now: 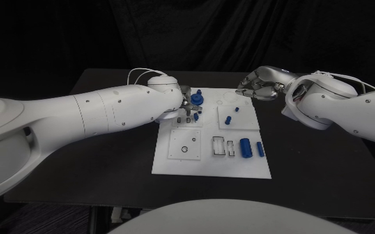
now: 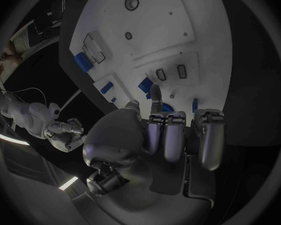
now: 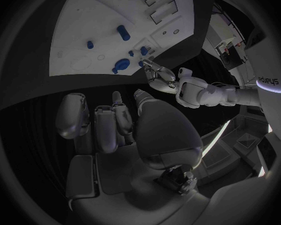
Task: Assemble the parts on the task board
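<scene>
The white task board [image 1: 176,161] lies in the middle of the black table. My left hand [image 1: 184,108] hovers over its far left part, fingers stretched toward the board [image 2: 197,35] with nothing between them. A round blue part [image 1: 197,99] stands just beside those fingertips [image 2: 156,92], apart from them in the right wrist view, where it shows as a blue disc [image 3: 122,64]. Small blue pegs [image 1: 227,119] stand further right, and two blue cylinders [image 1: 246,148] lie near the board's right edge. My right hand [image 1: 258,89] hangs beyond the board's far right corner, fingers [image 3: 109,120] curled in, holding nothing.
Rectangular slots [image 1: 219,145] and a round hole [image 1: 183,149] mark the board's near half. Bare black table [image 1: 102,158] stretches left and right of the board. A dark curtain hangs behind the table.
</scene>
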